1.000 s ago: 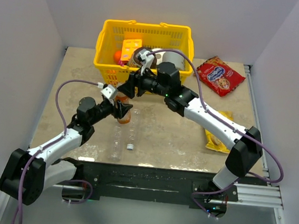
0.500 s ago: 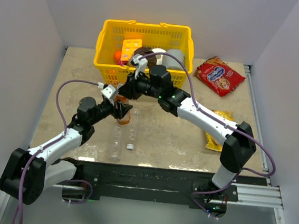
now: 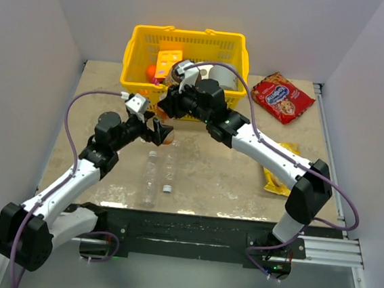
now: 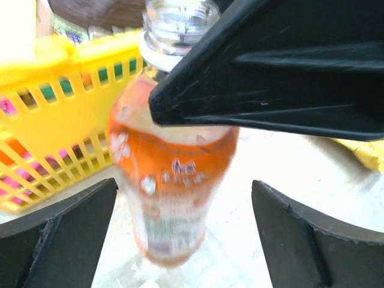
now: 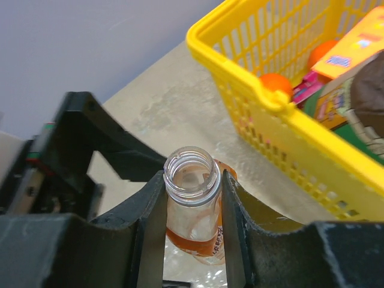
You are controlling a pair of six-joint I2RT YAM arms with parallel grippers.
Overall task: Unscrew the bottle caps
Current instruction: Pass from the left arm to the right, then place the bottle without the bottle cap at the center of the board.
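Bottle with orange drink (image 4: 175, 180) is positioned neck uppermost just in front of the yellow basket (image 3: 186, 62). Its threaded mouth stands open, with no cap fitted. Its base is clear of the table (image 3: 216, 180).

The right gripper (image 5: 192, 180) is pressed together on the neck from the side, one finger on either side just below the rim. The bottle is judged to be carried by this grip alone. The left gripper (image 4: 183, 187) is spread wide around the labelled body, and neither finger touches the plastic. With the cap off, no counter-hold on the body is required, which is judged to account for the spread jaws.

The cap belonging to this bottle cannot be identified in any view.

Two clear bottles (image 3: 149, 181) lie on the table nearer the arm bases. A small whitish cap (image 3: 166, 188) is seen at the near end of one of them; whether it is screwed on cannot be told. The task is therefore judged to be only partly complete.
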